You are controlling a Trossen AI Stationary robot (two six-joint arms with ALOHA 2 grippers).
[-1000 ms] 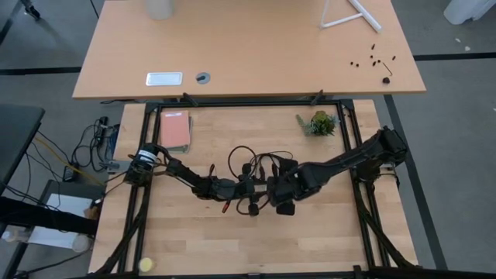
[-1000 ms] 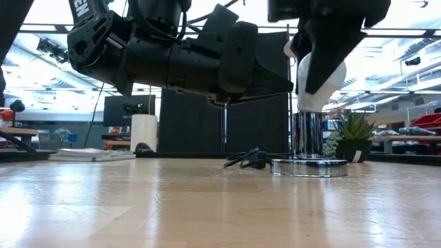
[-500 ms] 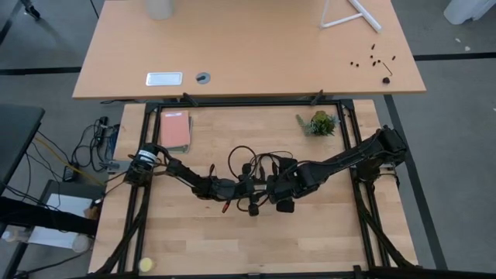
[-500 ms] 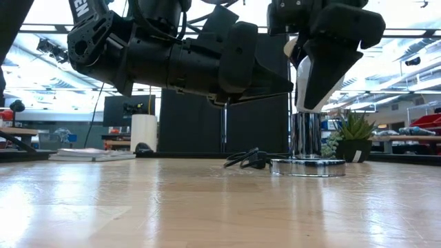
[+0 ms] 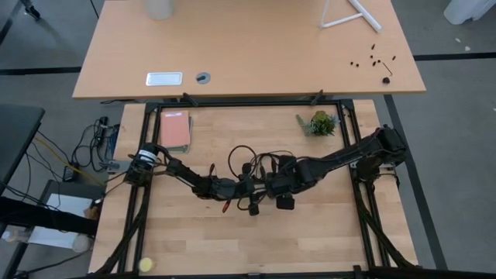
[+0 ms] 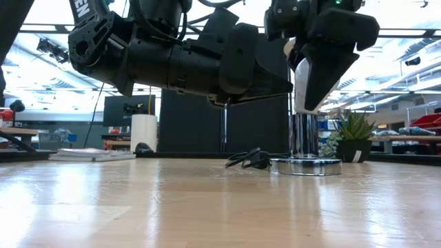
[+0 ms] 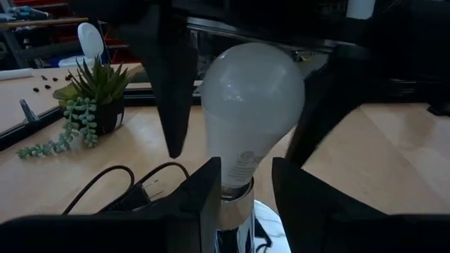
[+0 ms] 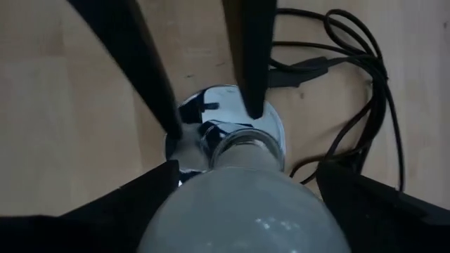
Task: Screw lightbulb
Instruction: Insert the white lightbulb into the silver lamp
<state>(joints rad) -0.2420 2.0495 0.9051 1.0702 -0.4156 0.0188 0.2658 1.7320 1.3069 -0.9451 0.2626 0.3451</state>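
Two claws at work: left claw [image 7: 242, 193] part open near socket [image 6: 305, 135], right claw [image 8: 232, 176] spread around lightbulb [image 7: 247, 105]. Mid-screwing; next, closing and twisting.

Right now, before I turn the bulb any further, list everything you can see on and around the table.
lightbulb: one, white, upright in the socket, mid-table
socket: one, chrome, round base on the table
cord: one, black, looped beside the socket
plant: one, green, table's far right
book: one, pink, table's far left
yellow ball: one, near-left corner
left gripper: fingers astride the socket neck
right gripper: open around the bulb, from above
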